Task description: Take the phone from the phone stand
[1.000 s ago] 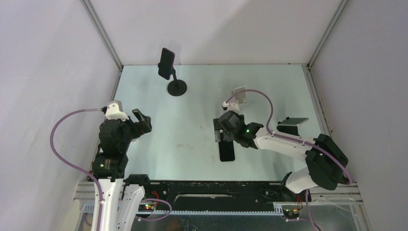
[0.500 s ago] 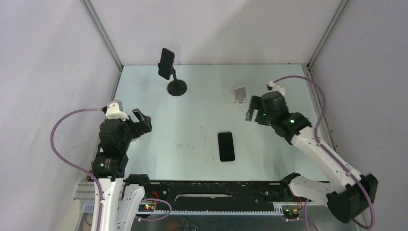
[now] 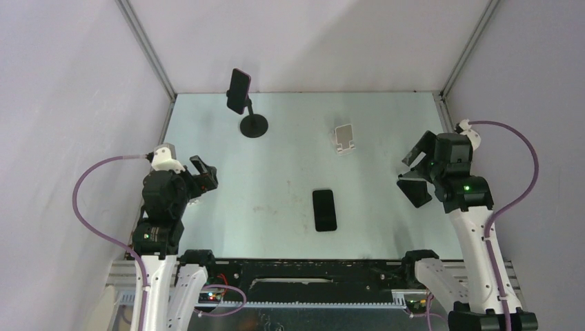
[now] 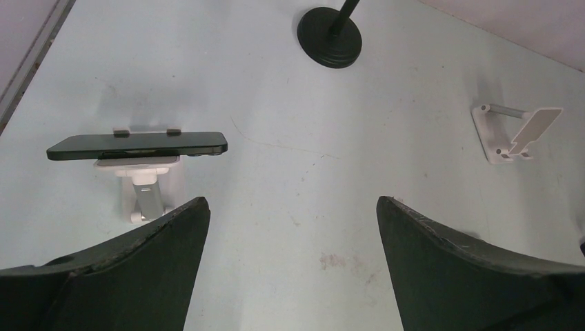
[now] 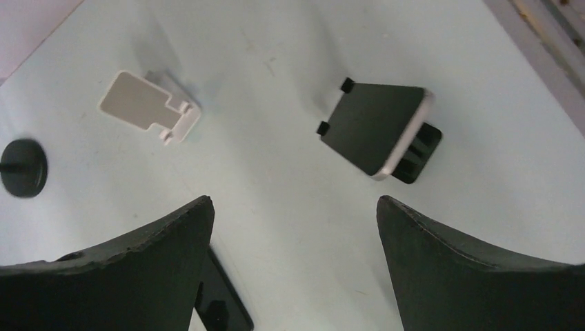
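Observation:
A dark phone (image 3: 239,89) sits clamped on a tall black stand (image 3: 254,126) at the back left. Another dark phone (image 4: 138,146) rests flat on a small white stand (image 4: 143,189) in the left wrist view, just left of my left gripper (image 4: 291,203). A third black phone (image 3: 324,209) lies flat on the table's middle; it also shows under my right gripper's left finger (image 5: 221,307). My left gripper (image 3: 200,181) is open and empty at the near left. My right gripper (image 3: 415,171) (image 5: 294,201) is open and empty at the right.
An empty small white stand (image 3: 344,138) (image 5: 148,107) (image 4: 514,131) stands at the back, right of centre. An empty black stand with a square plate (image 5: 376,127) sits just ahead of my right gripper. Metal frame rails and grey walls border the table.
My right arm has swung from over the flat phone in the middle back to the right side, gripper open. The phone stays lying on the table. The left arm has not moved.

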Controlling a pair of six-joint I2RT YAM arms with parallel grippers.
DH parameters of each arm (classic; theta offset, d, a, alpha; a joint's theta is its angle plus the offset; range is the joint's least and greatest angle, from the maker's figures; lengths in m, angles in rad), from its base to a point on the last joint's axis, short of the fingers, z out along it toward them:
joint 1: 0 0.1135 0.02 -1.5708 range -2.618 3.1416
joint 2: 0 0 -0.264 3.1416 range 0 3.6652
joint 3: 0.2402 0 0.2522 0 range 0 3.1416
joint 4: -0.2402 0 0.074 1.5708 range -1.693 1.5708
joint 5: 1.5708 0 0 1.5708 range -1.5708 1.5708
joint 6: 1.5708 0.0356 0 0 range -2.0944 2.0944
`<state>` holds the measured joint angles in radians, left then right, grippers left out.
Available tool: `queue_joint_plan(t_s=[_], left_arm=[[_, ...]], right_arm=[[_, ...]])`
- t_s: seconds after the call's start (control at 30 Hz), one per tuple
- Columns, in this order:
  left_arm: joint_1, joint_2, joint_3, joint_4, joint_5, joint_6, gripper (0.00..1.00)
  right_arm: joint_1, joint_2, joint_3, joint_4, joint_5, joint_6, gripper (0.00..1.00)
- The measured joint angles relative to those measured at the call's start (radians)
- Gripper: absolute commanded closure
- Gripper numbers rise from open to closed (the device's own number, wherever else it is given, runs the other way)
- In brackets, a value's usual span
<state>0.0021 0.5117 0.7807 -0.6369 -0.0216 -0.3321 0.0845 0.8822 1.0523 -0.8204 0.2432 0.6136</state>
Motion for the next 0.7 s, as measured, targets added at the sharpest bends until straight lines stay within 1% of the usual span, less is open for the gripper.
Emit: queue_joint_plan(t_s=[0.13,0.3,0.57,0.67,0.7], left_arm=[[0.000,0.000,0.000,0.000,0.003,0.000,0.02],[0.000,0.001,0.000,0.000,0.012,0.000,0.02],[0.000,0.002,0.000,0.001,0.026,0.000,0.02],[0.000,0.004,0.000,0.002,0.026,0.000,0.02],[0.000,0.004,0.000,0.002,0.026,0.000,0.02]], right_arm=[[-0.064,-0.005,0.001,-0.039,0.025,0.031,0.08],[-0.139,-0.028,0.003,-0.048,0.031,0.054,0.08],[-0.227,-0.035,0.007,-0.053,-0.004,0.076,0.08],[-0.239,-0.032,0.007,-0.054,-0.012,0.080,0.11],[-0.241,-0.029,0.007,-0.054,-0.012,0.080,0.15]])
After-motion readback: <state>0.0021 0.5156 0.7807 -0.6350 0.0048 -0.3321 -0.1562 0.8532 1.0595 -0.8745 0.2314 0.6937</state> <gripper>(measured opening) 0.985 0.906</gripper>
